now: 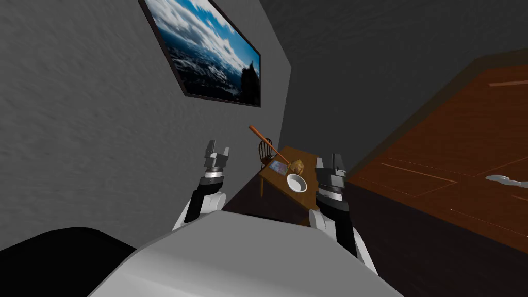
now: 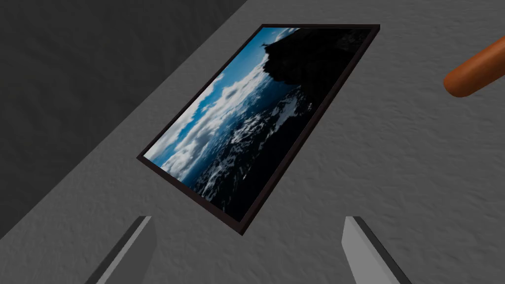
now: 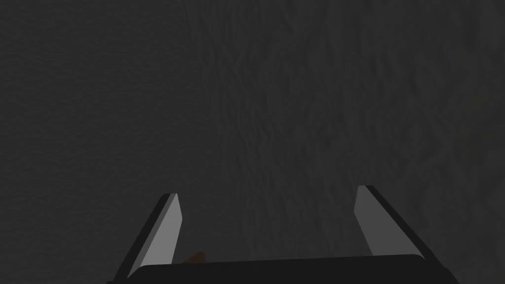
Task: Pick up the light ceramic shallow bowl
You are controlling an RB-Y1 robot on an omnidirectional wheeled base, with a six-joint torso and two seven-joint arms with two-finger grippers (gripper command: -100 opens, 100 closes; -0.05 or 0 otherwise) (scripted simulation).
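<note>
The right gripper (image 1: 337,157) stands wide open with nothing between its fingers (image 3: 165,231), raised just off the table's right edge. The left gripper (image 1: 218,146) is likewise spread wide and empty, held up well off the table's left side, toward the grey wall (image 1: 103,129). The bowl (image 1: 296,182), white and shallow, sits upright on the table (image 1: 296,153) at its near edge, toward the right corner. It lies between the two grippers, near the right one and well apart from the left, and touches neither. Behind the bowl on the table are a brownish lump (image 1: 297,166) and, left of that, a flat blue-faced slab (image 1: 278,166). A long brown stick (image 1: 265,140) slants up from the table's middle toward the wall. A chair (image 1: 264,149) stands at the table's far left side. Right of the table is a broad reddish-brown door (image 1: 454,149) with a pale handle (image 1: 502,179).
</note>
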